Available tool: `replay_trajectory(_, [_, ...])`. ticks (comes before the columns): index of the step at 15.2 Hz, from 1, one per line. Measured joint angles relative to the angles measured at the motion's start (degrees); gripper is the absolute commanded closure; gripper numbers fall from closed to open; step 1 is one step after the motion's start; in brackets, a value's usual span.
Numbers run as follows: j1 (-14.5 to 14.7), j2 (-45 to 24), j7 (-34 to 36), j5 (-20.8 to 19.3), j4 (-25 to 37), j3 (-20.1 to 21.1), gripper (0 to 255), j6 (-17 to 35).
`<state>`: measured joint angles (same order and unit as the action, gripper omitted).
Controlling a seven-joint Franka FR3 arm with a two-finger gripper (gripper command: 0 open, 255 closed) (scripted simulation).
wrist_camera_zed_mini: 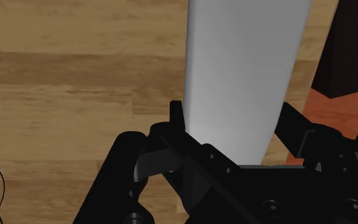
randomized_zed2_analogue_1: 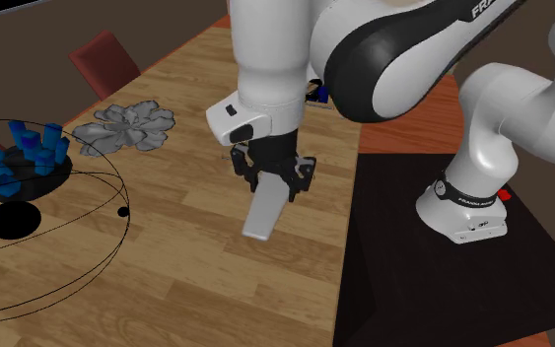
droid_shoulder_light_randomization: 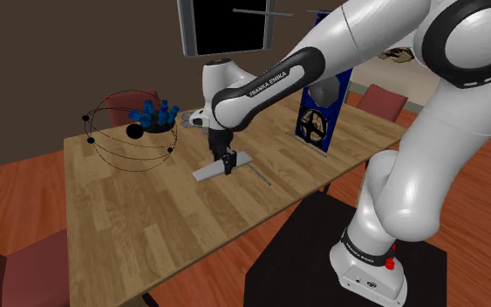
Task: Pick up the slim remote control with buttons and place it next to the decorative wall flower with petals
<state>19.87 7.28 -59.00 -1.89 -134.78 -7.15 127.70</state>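
The remote (droid_shoulder_light_randomization: 217, 167) is a plain light grey slim slab with no buttons showing. My black gripper (droid_shoulder_light_randomization: 228, 162) is shut on it near its middle. In the second exterior view the remote (randomized_zed2_analogue_1: 263, 212) slants down from the gripper (randomized_zed2_analogue_1: 273, 183) over the wooden table (randomized_zed2_analogue_1: 196, 286). In the wrist view the fingers (wrist_camera_zed_mini: 177, 118) clasp the slab (wrist_camera_zed_mini: 247, 70) by its long sides. The grey petalled flower (randomized_zed2_analogue_1: 125, 126) lies flat on the table, away from the gripper toward that view's upper left. In the shoulder view the flower (droid_shoulder_light_randomization: 191, 120) peeks out behind the arm.
A black wire globe (droid_shoulder_light_randomization: 126, 131) stands beside a dark bowl of blue blocks (randomized_zed2_analogue_1: 19, 158) near the flower. A blue banner (droid_shoulder_light_randomization: 320, 113) stands at the table's far side. A thin rod (droid_shoulder_light_randomization: 261, 177) lies by the remote. Red chairs (randomized_zed2_analogue_1: 103, 59) flank the table.
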Motion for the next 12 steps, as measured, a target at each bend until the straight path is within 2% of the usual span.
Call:
replay_trajectory(6, [-3.9,-2.2,-8.8,-0.2,2.3,-4.9,255,0.0])
replay_trajectory(12, [-7.7,-7.3,-17.9,1.2,8.3,-9.4,255,-0.9])
